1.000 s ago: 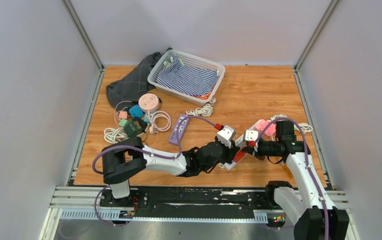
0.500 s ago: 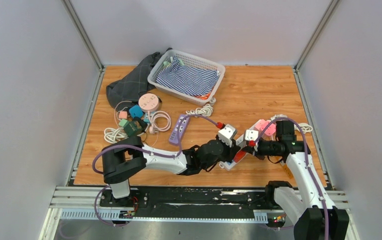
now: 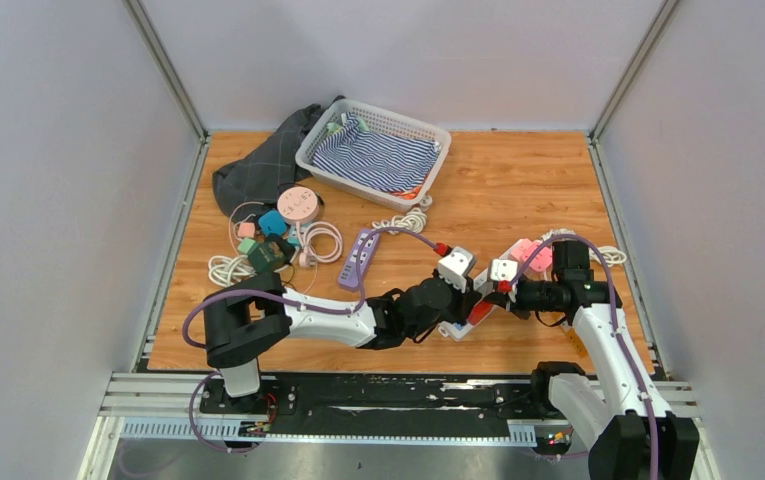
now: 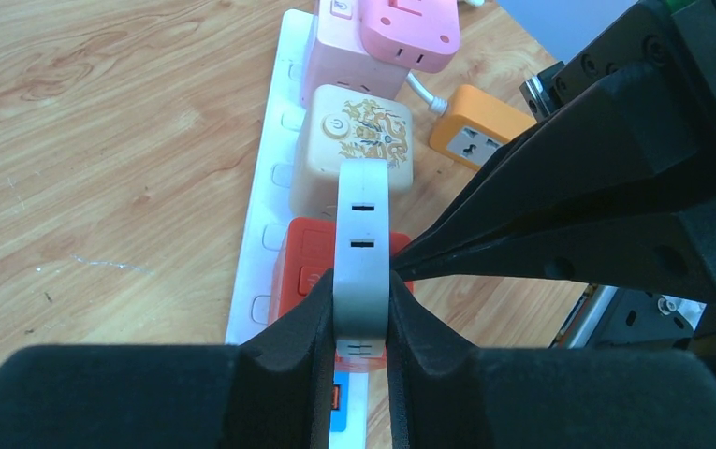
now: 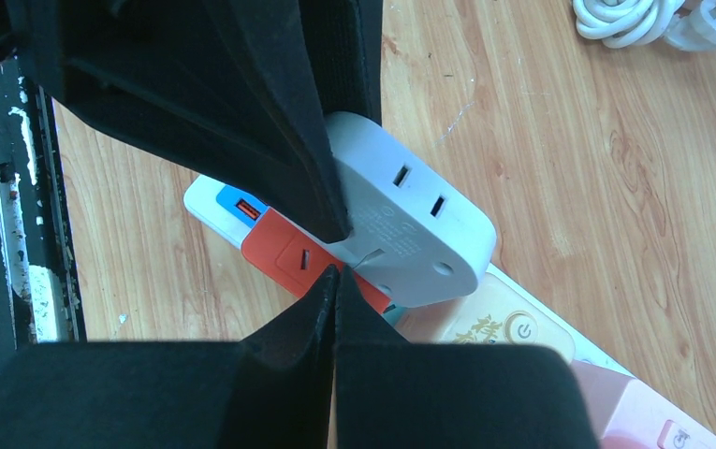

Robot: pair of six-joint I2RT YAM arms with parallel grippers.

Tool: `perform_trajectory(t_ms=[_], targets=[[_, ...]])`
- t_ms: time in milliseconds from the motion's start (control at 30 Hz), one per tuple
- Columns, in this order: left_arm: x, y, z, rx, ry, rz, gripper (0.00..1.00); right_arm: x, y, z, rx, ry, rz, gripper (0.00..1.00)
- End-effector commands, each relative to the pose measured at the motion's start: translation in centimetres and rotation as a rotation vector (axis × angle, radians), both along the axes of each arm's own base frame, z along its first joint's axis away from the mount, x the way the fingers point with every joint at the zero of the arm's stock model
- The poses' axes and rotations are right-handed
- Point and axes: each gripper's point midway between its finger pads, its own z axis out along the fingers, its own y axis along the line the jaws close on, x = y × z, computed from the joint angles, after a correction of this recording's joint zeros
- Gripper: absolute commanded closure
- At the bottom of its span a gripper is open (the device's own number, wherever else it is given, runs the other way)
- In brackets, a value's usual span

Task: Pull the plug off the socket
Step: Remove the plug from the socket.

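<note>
Right at the near end of the white power strip [image 4: 258, 271], the left gripper [image 4: 361, 299] is clamped on a white adapter plug [image 4: 362, 215]. One black finger presses each of the plug's flat sides. The plug stands on edge above a red adapter [image 4: 302, 267] that sits on the strip's near end. It hides the contact beneath it, so I cannot tell whether it is seated or lifted.

The right gripper [image 5: 335, 281] reaches in from the strip's right side. Its fingers are pressed together with nothing between them, and their joined tips touch the red adapter just beside the white plug.

Farther along the strip from the red adapter sits a cream adapter [image 4: 354, 140] with a power symbol. Beyond that, at the strip's far end, is a pink adapter [image 4: 408, 23]. An orange socket block [image 4: 471, 136] lies on the wooden table [image 4: 101, 140] just to the right of the strip, level with the cream adapter. A coiled white cable [image 5: 635, 19] lies on the table well apart from the strip.
</note>
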Motion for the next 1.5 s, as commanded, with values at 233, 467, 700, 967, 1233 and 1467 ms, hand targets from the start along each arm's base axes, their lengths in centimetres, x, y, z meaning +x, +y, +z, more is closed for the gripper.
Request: perform_trajectory(t_ms=[233, 467, 700, 967, 1233, 1467], targets=[[1.5, 2.2, -3.6, 0.17, -0.01, 0.078, 1.0, -1.9, -1.4, -3.0, -0.102, 0.128, -0.029, 1.0], [0.5, 0.7, -2.4, 0.089, 0.056, 0.016, 1.0, -1.9, -1.4, -3.0, -0.105, 0.129, -0.031, 1.0], [2.0, 2.7, -2.5, 0.199, -0.085, 0.116, 1.0, -1.9, -1.5, -3.2, -0.109, 0.135, -0.032, 1.0], [0.9, 1.0, -2.2, 0.068, 0.076, 0.046, 1.0, -1.9, -1.4, -3.1, -0.106, 0.133, -0.031, 1.0], [2.4, 3.3, -1.2, 0.249, -0.181, 0.2, 1.0, -2.0, -1.4, -3.1, -0.105, 0.137, -0.03, 1.0], [1.5, 1.3, -1.7, 0.084, 0.039, 0.06, 1.0, -2.0, -1.4, -3.2, -0.107, 0.139, -0.029, 1.0]])
